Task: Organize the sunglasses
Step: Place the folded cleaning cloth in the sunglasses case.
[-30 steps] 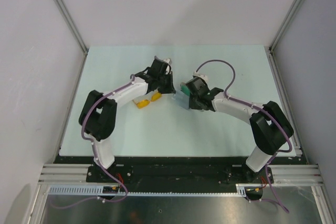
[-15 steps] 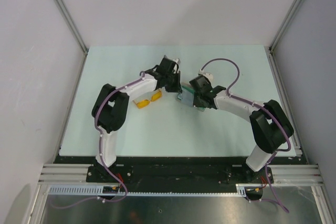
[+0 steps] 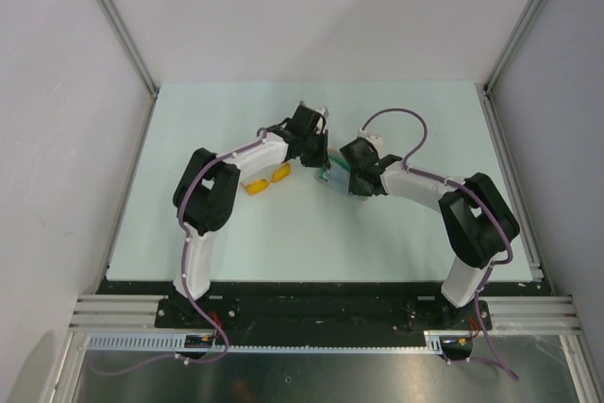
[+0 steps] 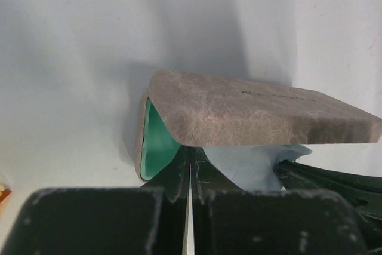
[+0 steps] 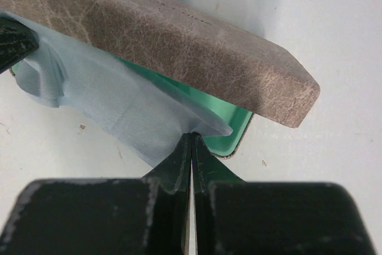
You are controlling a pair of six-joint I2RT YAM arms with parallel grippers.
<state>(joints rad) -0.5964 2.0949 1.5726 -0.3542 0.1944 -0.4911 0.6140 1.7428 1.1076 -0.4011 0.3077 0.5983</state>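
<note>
The sunglasses (image 3: 267,181), with orange-yellow lenses, lie on the table left of the case, under the left forearm; a sliver shows in the left wrist view (image 4: 3,192). The grey-brown case (image 3: 329,175) stands open between the two grippers, its lid (image 4: 256,111) raised over the teal lining (image 4: 156,147). A light blue cloth (image 5: 113,103) spills out of it. My right gripper (image 5: 191,135) is shut on an edge of the cloth at the case mouth. My left gripper (image 4: 191,153) is shut, its tips under the lid edge between lining and cloth; what they pinch is hidden.
The pale table (image 3: 425,120) runs to metal rails at left and right and a black edge at the front. The right gripper's fingers (image 4: 334,183) show beside the cloth in the left wrist view. Both arms bend inward over the table's middle.
The left gripper has moved right, up against the case. The right gripper has shifted slightly right, and the case now lies lower and more tilted between them.
</note>
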